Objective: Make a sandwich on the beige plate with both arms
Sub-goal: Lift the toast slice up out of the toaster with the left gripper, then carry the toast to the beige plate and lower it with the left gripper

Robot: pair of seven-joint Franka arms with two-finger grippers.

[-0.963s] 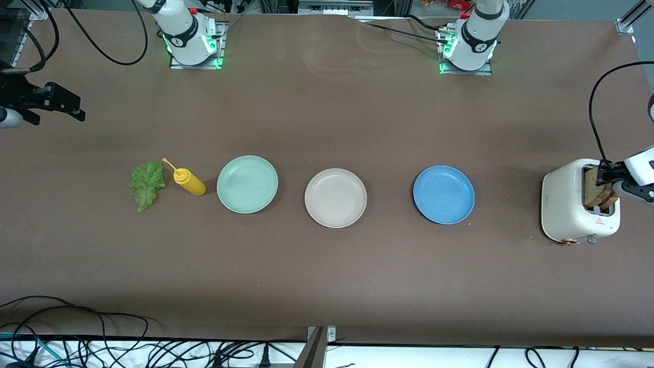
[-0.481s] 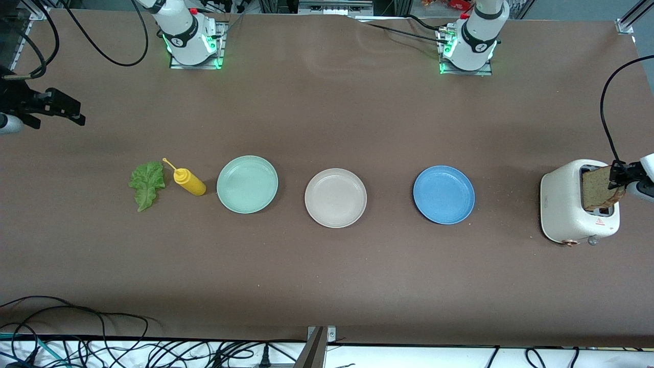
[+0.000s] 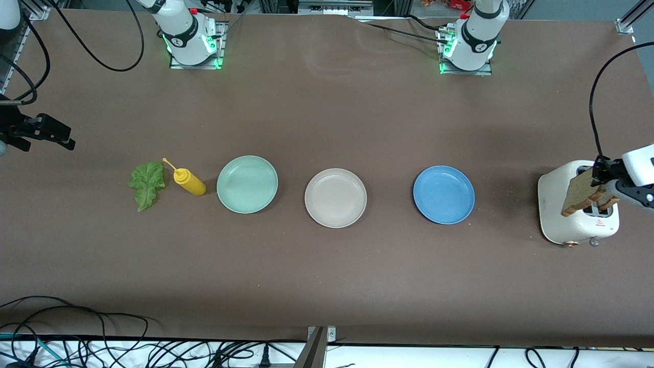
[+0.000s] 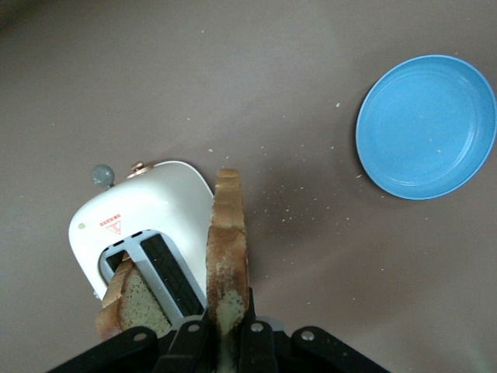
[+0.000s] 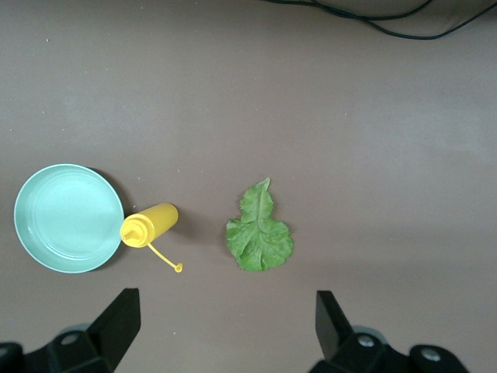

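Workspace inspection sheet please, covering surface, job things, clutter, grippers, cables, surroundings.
Surface: brown table, crumbs near the toaster.
Job's things: beige plate bare; lettuce leaf lying flat; one bread slice lifted out, second bread slice in its slot.
Clutter: mustard bottle on its side, mint green plate, blue plate.
Grippers: left gripper shut on the lifted slice over the toaster; right gripper open above the lettuce.
Cables: tangle off the table's near edge.
Surroundings: two other robot arms at the table's far edge.

Red warning triangle on toaster [image 3: 600, 222]
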